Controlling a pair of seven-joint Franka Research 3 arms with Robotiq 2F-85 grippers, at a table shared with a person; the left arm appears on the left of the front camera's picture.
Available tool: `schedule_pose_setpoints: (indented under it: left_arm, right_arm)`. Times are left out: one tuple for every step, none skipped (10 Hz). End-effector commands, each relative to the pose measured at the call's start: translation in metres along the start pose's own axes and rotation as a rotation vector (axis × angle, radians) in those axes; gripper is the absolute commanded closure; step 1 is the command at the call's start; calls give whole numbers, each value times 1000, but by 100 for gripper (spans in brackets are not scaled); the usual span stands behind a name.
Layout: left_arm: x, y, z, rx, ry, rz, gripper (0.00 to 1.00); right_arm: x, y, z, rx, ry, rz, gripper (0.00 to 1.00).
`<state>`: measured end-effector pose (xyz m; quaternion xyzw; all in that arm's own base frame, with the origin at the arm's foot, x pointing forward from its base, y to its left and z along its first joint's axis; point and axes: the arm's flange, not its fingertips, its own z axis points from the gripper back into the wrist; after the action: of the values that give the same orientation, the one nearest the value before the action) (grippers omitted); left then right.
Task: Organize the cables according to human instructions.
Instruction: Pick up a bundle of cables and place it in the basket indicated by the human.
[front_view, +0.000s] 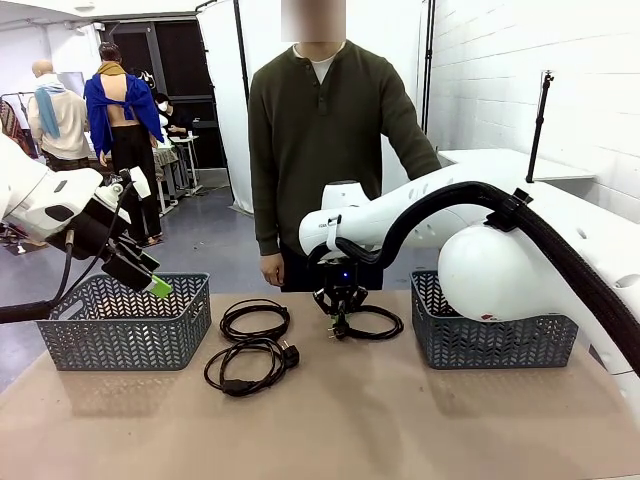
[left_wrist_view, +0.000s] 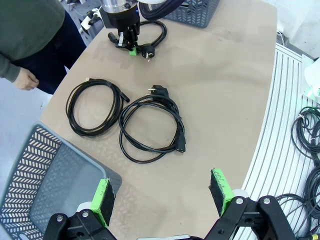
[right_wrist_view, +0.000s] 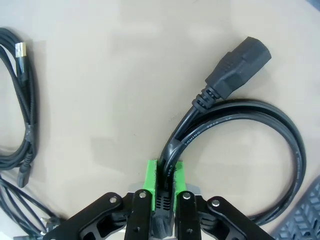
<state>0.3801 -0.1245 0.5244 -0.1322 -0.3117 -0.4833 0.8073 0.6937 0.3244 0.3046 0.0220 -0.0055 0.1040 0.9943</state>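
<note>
- The bulky white right arm (front_view: 500, 270) sits nearest, coming in over the right side of the flat beige desk (front_view: 400, 430) and reaching toward the middle of its far edge.
- The right claw (right_wrist_view: 164, 172) points down at the desk, its green pads (right_wrist_view: 149, 175) pinched tight on the bundled strands of a thick black power cord (right_wrist_view: 280, 125).
- That cord lies as a round coil on the desk near the far edge. Its chunky moulded plug (right_wrist_view: 240, 62) rests flat just beside the loop.
- A grey plastic lattice basket (front_view: 490, 335) stands at the far right corner, just beside the gripped coil.
- The left claw (left_wrist_view: 161, 195) hangs above the desk's left side with its fingers spread wide and nothing between them.
- A second grey lattice basket (front_view: 125, 320) stands by the far left corner, just below that claw.
- A thin black cable coil (front_view: 255, 320) lies between the left basket and the gripped cord.
- A looser black cord with a round plug (front_view: 250, 365) lies just nearer the front edge, close beside the thin coil.
- A person in a dark green top (front_view: 320, 130) stands at the far edge, one hand (front_view: 272, 270) hanging down.
</note>
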Motion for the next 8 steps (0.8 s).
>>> schedule_pose_setpoints:
  left_arm:
    - [-3,2,-1,-16,-13,-4,0]
    - [-3,2,-1,-16,-13,-4,0]
    - [-3,2,-1,-16,-13,-4,0]
    - [-3,2,-1,-16,-13,-4,0]
    - [-3,2,-1,-16,-13,-4,0]
    - [-3,2,-1,-16,-13,-4,0]
    - [-3,2,-1,-16,-13,-4,0]
    - [-3,2,-1,-16,-13,-4,0]
  right_arm:
    - [3,9,2,-25,-5,-13,100]
    - [4,9,9,-24,-19,-10,100]
    - [3,10,20,-19,-53,9,100]
    - [2,13,37,-56,-58,18,100]
    - [-4,16,56,-72,-47,99,100]
    - [-8,20,74,-84,-59,190,100]
    - [-16,18,88,-85,-35,317,100]
    - [-22,17,104,-77,-27,445,100]
